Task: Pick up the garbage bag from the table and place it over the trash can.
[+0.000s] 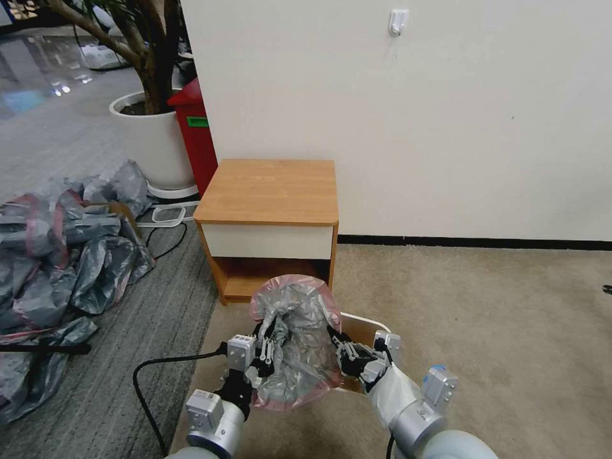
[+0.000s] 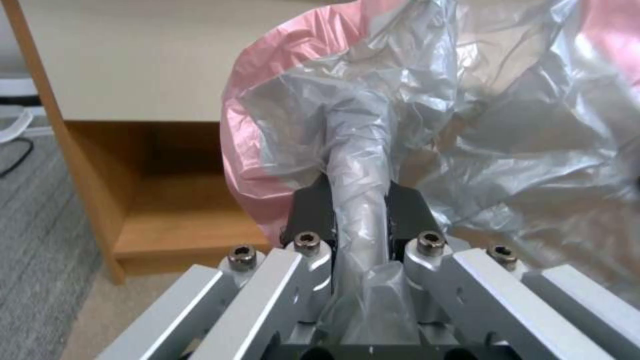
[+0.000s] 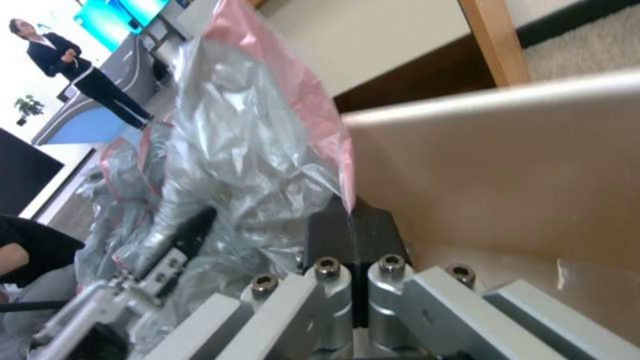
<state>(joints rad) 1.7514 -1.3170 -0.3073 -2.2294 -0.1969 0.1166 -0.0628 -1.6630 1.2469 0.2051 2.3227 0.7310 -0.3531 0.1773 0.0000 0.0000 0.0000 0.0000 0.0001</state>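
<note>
The garbage bag (image 1: 294, 331), thin grey plastic with a pink rim band, hangs bunched between my two grippers, low in front of the table (image 1: 268, 191). My left gripper (image 1: 264, 356) is shut on a twisted fold of the garbage bag (image 2: 357, 165), which runs between its black pads (image 2: 312, 212). On the other side, my right gripper (image 1: 342, 352) is shut on the pink edge of the garbage bag (image 3: 267, 130). The cream-beige trash can (image 1: 364, 320) stands right behind the bag and is mostly hidden by it; the trash can's wall (image 3: 507, 170) is close beside the right fingers (image 3: 333, 235).
A large heap of grey-and-pink bags (image 1: 57, 248) lies on the floor to the left. A black cable (image 1: 143, 382) loops near my left arm. A red bin (image 1: 194, 134) and a white plant pot (image 1: 150, 143) stand behind the table. Beige carpet (image 1: 497, 319) stretches to the right.
</note>
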